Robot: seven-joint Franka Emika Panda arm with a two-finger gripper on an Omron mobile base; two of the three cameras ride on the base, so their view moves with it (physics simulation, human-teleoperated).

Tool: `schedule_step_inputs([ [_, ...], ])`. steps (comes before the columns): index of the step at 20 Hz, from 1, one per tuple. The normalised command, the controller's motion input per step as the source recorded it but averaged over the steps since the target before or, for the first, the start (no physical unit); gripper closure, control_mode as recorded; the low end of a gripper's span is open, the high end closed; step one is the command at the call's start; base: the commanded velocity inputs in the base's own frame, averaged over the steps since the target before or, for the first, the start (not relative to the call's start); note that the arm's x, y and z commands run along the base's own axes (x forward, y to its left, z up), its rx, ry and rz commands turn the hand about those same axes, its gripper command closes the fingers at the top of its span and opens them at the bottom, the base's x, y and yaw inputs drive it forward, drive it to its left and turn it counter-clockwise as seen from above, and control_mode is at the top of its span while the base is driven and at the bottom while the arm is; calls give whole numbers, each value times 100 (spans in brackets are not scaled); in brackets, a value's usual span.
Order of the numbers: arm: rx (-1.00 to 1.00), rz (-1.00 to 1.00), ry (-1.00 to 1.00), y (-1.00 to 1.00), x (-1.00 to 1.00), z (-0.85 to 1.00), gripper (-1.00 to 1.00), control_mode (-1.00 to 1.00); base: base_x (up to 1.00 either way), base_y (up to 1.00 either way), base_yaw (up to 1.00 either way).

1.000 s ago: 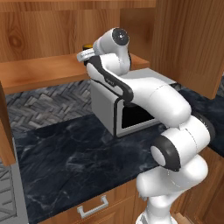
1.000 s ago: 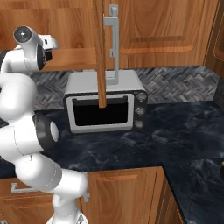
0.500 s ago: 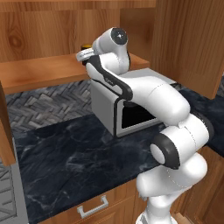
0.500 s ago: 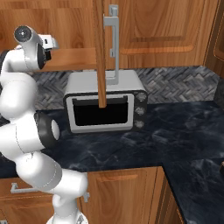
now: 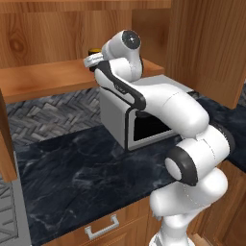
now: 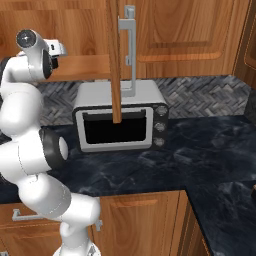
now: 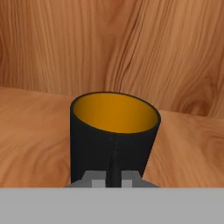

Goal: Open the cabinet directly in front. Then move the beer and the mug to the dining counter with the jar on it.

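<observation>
One small black cylindrical mug (image 7: 114, 135) with a yellow-orange inside stands upright on the wooden shelf (image 5: 43, 79) of the reddish-brown wall cabinet (image 6: 114, 60), whose panelled door with a long silver bar handle (image 6: 130, 50) is swung open toward the right base camera. In the hand view the mug is directly ahead, close to the back wall of the cabinet, and the two-finger gripper (image 7: 113, 177) sits at its handle with the jaws brought narrow together. It seems that they pinch the mug's handle, but the contact itself is low in the picture and I cannot confirm it fully.

I judge that the opening of the cabinet is done and the step in hand is grasping the mug. The next move would call for lifting it a little off the shelf, pulling it straight out past the front edge of the shelf and the open door, and carrying it to the dining counter. A thin pinch on the handle could let the mug tilt, so a slow lift seems wise.

In the left base view only a dark rim with a bit of orange (image 5: 94, 51) shows behind the white arm. The grey toaster oven (image 6: 120, 120) stands on the black marble counter (image 6: 200, 150) below the cabinet.
</observation>
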Motion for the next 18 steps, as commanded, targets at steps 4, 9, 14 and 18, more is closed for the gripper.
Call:
schedule_step_inputs([
  [4,0,0,-3,0,-25,0,100,-100,0,0,0],
  [9,2,0,-13,0,-98,3,100,-100,0,0,0],
  [14,9,0,-13,0,-100,0,100,-100,0,0,0],
  [18,14,0,-1,-13,-100,13,100,-100,0,0,0],
])
